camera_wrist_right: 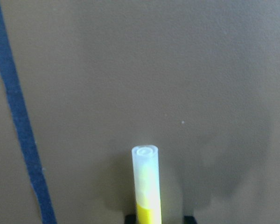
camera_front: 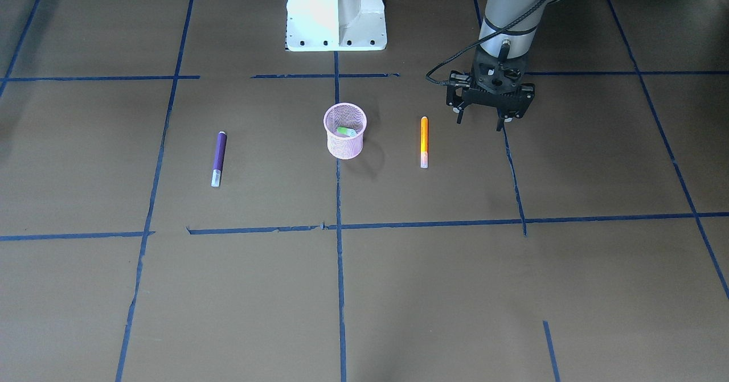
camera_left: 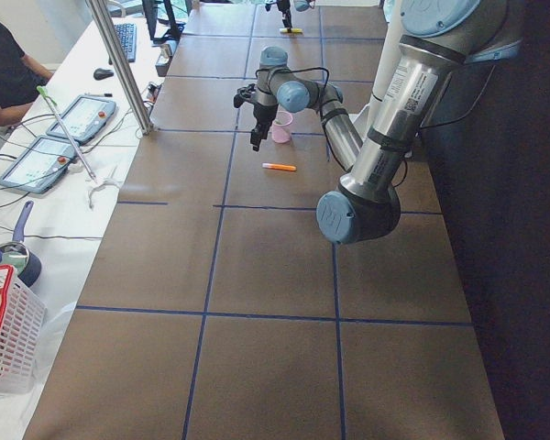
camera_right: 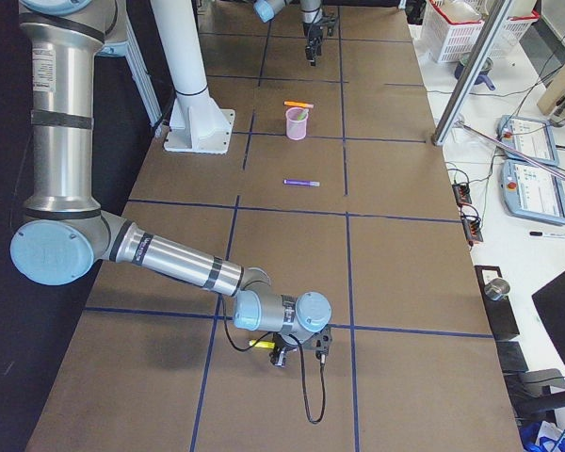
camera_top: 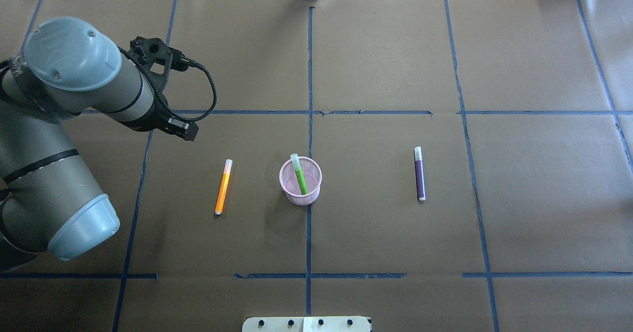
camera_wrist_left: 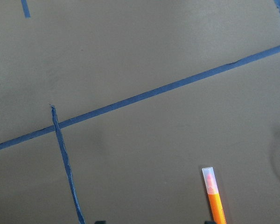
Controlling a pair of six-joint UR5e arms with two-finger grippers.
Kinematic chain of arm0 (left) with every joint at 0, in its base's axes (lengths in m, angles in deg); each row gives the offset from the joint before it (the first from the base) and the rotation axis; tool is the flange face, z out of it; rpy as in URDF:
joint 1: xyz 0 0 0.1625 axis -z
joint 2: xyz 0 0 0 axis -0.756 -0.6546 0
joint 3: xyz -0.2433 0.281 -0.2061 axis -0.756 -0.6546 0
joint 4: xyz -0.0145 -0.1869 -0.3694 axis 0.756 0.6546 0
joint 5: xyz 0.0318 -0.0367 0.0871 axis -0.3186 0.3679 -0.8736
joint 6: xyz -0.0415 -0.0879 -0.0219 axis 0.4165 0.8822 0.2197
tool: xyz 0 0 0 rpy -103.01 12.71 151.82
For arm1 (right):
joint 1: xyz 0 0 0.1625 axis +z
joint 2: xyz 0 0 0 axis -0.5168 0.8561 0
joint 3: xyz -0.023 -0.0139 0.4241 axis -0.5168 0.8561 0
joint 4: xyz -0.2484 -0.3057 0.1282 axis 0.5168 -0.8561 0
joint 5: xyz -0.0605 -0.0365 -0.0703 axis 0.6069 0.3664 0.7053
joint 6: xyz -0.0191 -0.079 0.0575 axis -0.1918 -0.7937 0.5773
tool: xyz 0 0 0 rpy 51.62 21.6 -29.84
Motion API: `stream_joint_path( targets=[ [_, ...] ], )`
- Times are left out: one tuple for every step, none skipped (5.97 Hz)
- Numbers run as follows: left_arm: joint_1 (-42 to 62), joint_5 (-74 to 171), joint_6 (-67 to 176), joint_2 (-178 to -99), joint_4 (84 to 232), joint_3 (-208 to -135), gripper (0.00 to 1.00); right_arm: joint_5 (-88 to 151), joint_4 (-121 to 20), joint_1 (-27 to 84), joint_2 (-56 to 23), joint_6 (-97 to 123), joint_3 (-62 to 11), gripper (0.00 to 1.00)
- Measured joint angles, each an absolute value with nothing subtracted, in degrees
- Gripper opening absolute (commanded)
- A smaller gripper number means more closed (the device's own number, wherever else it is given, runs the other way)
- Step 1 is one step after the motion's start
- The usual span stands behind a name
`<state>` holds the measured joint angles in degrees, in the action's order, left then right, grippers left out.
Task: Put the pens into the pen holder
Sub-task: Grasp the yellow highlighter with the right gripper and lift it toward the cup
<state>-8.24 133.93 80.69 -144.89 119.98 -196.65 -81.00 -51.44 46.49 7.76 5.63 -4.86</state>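
Observation:
The pink mesh pen holder (camera_front: 345, 146) stands mid-table with the green pen (camera_front: 346, 132) leaning inside it; the holder (camera_top: 300, 194) and the green pen (camera_top: 298, 173) also show overhead. The orange pen (camera_front: 424, 140) lies flat beside the holder, on my left arm's side. The purple pen (camera_front: 218, 157) lies flat on the other side. My left gripper (camera_front: 480, 123) is open and empty, well above the table and close beside the orange pen (camera_wrist_left: 213, 196). My right gripper (camera_right: 276, 345) is low at the far table end, its jaws either side of a yellow pen (camera_wrist_right: 147, 186); I cannot tell whether it grips.
The white robot base (camera_front: 336, 29) stands behind the holder. Blue tape lines (camera_front: 339, 257) cross the brown table. Off the table's long edge are a metal post (camera_right: 466, 85), control tablets (camera_right: 532, 193) and a white basket (camera_right: 457, 28).

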Motion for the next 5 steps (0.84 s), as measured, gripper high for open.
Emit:
stream_joint_path(
  targets=[
    [-8.24,133.9,80.69,-144.86,119.98,-196.65,0.77,-81.14,-51.42,46.49,7.76,6.0,-4.87,0.0],
    [-8.24,133.88,80.69,-144.85,119.98,-196.66,0.77,-81.29,-51.38,46.49,7.76,6.26,-4.91,0.0],
    [-8.24,133.88,80.69,-144.84,119.98,-196.66,0.77,-81.9,-51.33,46.49,7.61,6.41,-5.43,0.0],
    [-8.2,133.88,80.69,-144.84,119.98,-196.66,0.77,-83.43,-51.59,46.51,7.6,7.12,-8.69,0.0],
    [-8.2,133.88,80.69,-144.84,119.98,-196.66,0.77,-84.71,-51.91,46.1,7.69,8.98,-14.93,0.0]
  ],
)
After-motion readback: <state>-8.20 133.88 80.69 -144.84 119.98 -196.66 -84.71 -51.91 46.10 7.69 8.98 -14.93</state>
